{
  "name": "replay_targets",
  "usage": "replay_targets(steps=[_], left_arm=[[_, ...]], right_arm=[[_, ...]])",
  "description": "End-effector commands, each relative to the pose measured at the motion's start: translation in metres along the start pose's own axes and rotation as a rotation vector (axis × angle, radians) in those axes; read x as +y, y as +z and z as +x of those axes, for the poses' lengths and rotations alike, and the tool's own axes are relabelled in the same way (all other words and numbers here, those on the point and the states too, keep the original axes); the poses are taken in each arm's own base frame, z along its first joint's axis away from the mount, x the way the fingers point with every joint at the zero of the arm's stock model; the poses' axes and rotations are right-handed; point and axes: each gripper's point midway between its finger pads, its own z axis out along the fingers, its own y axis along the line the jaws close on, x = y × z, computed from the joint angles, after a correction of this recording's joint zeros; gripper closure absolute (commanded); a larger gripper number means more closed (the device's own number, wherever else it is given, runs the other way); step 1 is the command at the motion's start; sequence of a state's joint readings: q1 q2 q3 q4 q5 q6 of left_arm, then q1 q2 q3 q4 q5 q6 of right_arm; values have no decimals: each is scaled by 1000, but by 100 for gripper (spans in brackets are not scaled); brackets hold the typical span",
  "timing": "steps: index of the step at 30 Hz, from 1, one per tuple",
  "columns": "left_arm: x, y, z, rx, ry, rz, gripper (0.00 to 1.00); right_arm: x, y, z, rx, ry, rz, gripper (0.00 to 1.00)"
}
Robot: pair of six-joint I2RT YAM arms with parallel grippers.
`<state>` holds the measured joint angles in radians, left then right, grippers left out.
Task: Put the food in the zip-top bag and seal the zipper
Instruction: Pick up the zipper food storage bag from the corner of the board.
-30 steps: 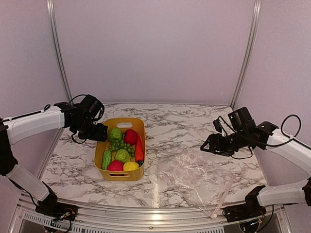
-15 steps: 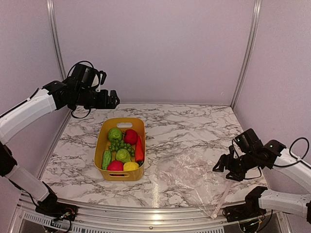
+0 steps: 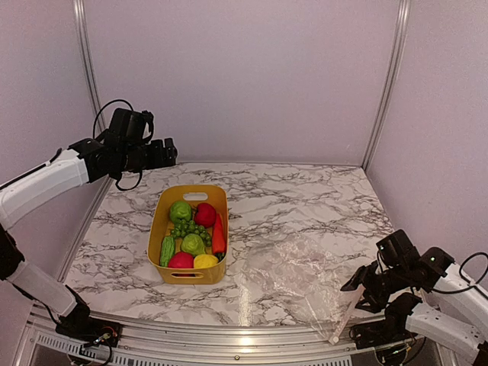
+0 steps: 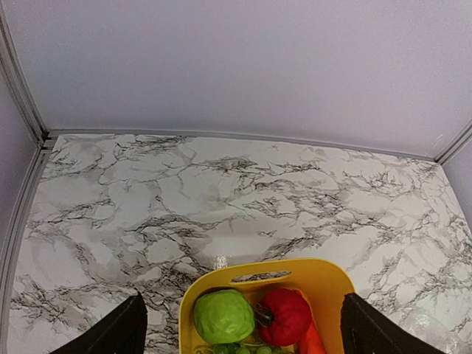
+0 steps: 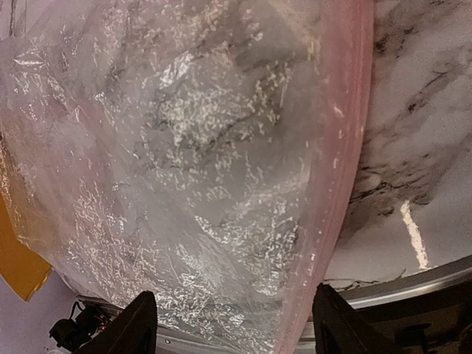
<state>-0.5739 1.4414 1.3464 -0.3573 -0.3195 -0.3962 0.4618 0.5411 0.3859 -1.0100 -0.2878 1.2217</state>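
Observation:
The food lies in a yellow tub (image 3: 159,229): green pepper (image 3: 180,211), red apple (image 3: 204,214), grapes (image 3: 192,229), orange carrot (image 3: 219,234), cucumber (image 3: 167,251), lemon (image 3: 205,261). The left wrist view shows the pepper (image 4: 223,316) and apple (image 4: 284,316). The clear zip-top bag (image 3: 293,271) lies flat on the table at the right, also in the right wrist view (image 5: 192,169). Its pinkish zipper (image 3: 347,306) (image 5: 346,147) runs along the right edge. My left gripper (image 3: 166,152) (image 4: 240,332) is open, high behind the tub. My right gripper (image 3: 355,284) (image 5: 232,324) is open, low over the zipper's near end.
The marble table (image 3: 290,198) is walled by pale panels with metal posts (image 3: 385,84) at the back corners. A metal rail (image 3: 229,335) runs along the near edge, close to the bag's near corner.
My right arm has swung down and toward the near edge, ending by the bag's zipper. My left arm rose from beside the tub to high behind it, then eased slightly left.

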Motion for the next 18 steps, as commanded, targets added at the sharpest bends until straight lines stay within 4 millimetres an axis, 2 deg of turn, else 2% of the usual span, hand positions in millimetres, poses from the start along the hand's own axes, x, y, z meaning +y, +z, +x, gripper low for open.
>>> replay_targets(steps=[1, 5, 9, 14, 18], left_arm=[[-9, -8, -23, -90, -27, 84, 8], [-20, -6, -20, -51, -24, 131, 13], [-19, -10, -20, -57, -33, 136, 13], [-17, -17, -20, -67, -40, 146, 13], [-15, -22, -25, -82, -30, 134, 14]], right_arm=[[-12, -1, 6, 27, 114, 48, 31], [-15, -7, 3, 7, 126, 94, 30], [-16, -12, -4, -21, 99, 158, 27], [-18, 4, -4, 23, 78, 204, 26], [-14, 11, -10, 7, 84, 198, 30]])
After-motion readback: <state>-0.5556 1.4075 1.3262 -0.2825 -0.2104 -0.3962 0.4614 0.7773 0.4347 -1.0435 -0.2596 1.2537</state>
